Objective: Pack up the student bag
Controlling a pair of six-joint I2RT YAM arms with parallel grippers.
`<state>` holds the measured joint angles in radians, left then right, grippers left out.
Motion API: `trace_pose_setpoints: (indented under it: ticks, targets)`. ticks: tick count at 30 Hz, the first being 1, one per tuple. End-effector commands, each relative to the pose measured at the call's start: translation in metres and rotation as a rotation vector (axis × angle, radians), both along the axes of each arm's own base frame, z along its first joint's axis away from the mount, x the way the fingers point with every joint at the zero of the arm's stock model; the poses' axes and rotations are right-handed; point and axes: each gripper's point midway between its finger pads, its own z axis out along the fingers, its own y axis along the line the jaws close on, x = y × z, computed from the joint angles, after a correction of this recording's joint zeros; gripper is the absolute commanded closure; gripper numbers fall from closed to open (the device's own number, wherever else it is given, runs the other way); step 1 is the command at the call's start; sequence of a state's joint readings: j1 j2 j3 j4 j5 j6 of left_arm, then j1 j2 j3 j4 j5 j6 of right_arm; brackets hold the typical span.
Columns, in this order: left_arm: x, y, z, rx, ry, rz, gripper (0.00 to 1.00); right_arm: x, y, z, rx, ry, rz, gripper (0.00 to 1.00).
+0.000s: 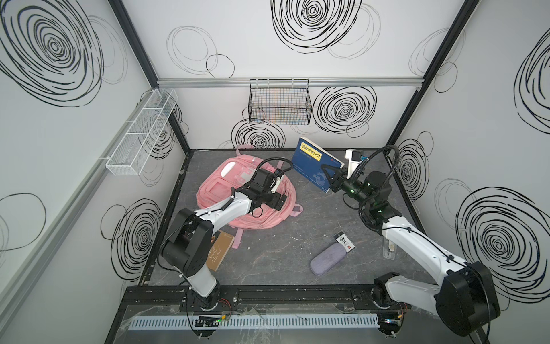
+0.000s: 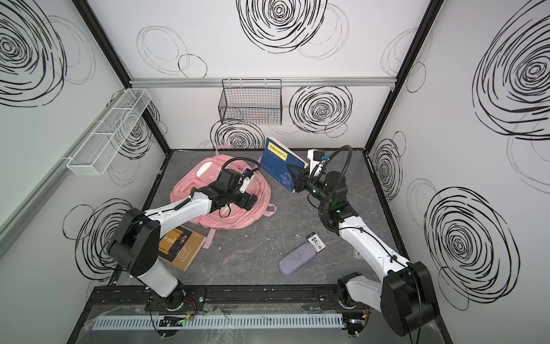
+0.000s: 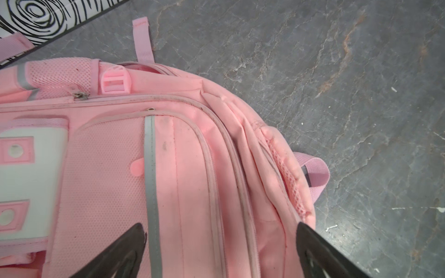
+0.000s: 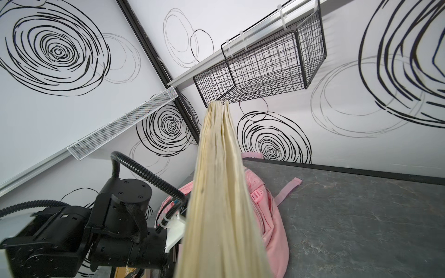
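Observation:
The student bag [image 1: 214, 190] [image 2: 190, 190], a large pink backpack, lies flat at the back left of the grey table. My left gripper [image 1: 276, 201] [image 2: 248, 200] hovers over its right side. In the left wrist view that gripper [image 3: 219, 226] is open, fingers wide apart above the bag's [image 3: 192, 168] zip seams, holding nothing. My right gripper [image 1: 330, 175] [image 2: 294, 175] is shut on the right edge of a blue book [image 1: 312, 163] [image 2: 276, 162], held upright in the air right of the bag. The right wrist view shows the book's page edge [image 4: 221, 192] hiding the fingers.
A brown book [image 1: 220, 250] lies under the left arm's elbow. A grey-lilac pouch [image 1: 327, 262] and a small card [image 1: 345, 241] lie at front centre. A black wire basket [image 1: 279, 102] hangs on the back wall, a white mesh shelf [image 1: 143, 131] on the left wall.

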<state>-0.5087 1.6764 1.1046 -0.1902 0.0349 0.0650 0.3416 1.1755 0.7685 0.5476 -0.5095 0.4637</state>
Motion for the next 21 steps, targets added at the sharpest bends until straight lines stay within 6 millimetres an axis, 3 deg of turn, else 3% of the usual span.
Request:
trace_pose_setpoints:
  ticks: [1, 8, 13, 17, 21]
  targets:
    - [0.003, -0.008, 0.006, 0.002, -0.007, -0.012, 0.02, -0.005, -0.002, 0.018, 0.021, -0.075, 0.004, 1.00]
    - [-0.011, -0.032, 0.007, -0.087, 0.037, -0.067, 0.08, -0.007, -0.004, 0.018, 0.015, -0.078, -0.004, 1.00]
    - [-0.006, -0.019, -0.020, 0.016, 0.108, -0.014, 0.16, -0.006, -0.004, 0.016, 0.013, -0.074, -0.008, 1.00]
    - [-0.004, -0.013, -0.026, 0.026, 0.144, -0.008, 0.36, -0.001, -0.002, 0.012, 0.011, -0.060, -0.009, 1.00]
    - [-0.001, -0.019, -0.010, -0.049, 0.146, -0.018, 0.63, 0.003, -0.001, 0.009, 0.014, -0.045, -0.009, 1.00]
